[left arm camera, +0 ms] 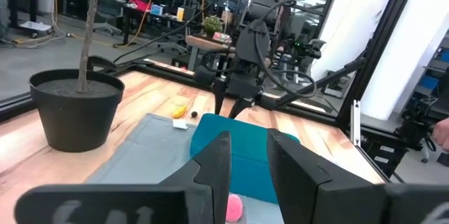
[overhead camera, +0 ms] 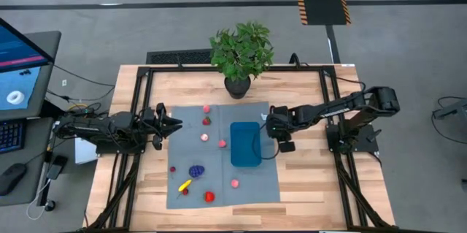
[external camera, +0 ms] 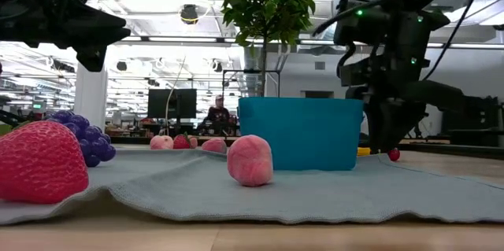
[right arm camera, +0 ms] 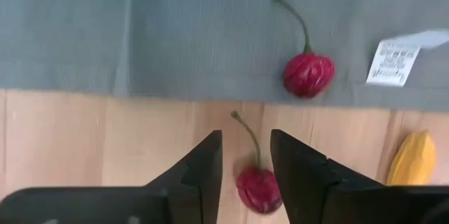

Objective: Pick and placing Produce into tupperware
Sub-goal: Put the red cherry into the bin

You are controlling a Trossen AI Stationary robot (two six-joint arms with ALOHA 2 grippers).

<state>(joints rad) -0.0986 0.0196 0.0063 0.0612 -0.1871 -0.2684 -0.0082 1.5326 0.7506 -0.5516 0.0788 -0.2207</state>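
Observation:
The blue tupperware (overhead camera: pixel 245 144) stands on the right half of the grey mat (overhead camera: pixel 182 145). Produce lies scattered over the mat: purple grapes (overhead camera: pixel 196 170), a yellow piece (overhead camera: pixel 184 185), a red strawberry (overhead camera: pixel 209 196) and several pink and red pieces such as the pink one (overhead camera: pixel 222 143). My right gripper (right arm camera: pixel 245 157) is open just right of the tupperware, pointing down. Its fingers stand on either side of a red cherry (right arm camera: pixel 258 187) lying on the wood, apart from it. A second cherry (right arm camera: pixel 309 74) lies on the mat's edge. My left gripper (left arm camera: pixel 247 159) is open, raised over the mat's left edge.
A potted plant (overhead camera: pixel 241 54) stands at the mat's far edge. A small yellow piece (right arm camera: pixel 414 157) lies on the wood near the right gripper, and the mat's white label (right arm camera: pixel 396 62) lies close by. The black frame rails (overhead camera: pixel 330 116) border the table. A monitor (overhead camera: pixel 18 65) stands off its left side.

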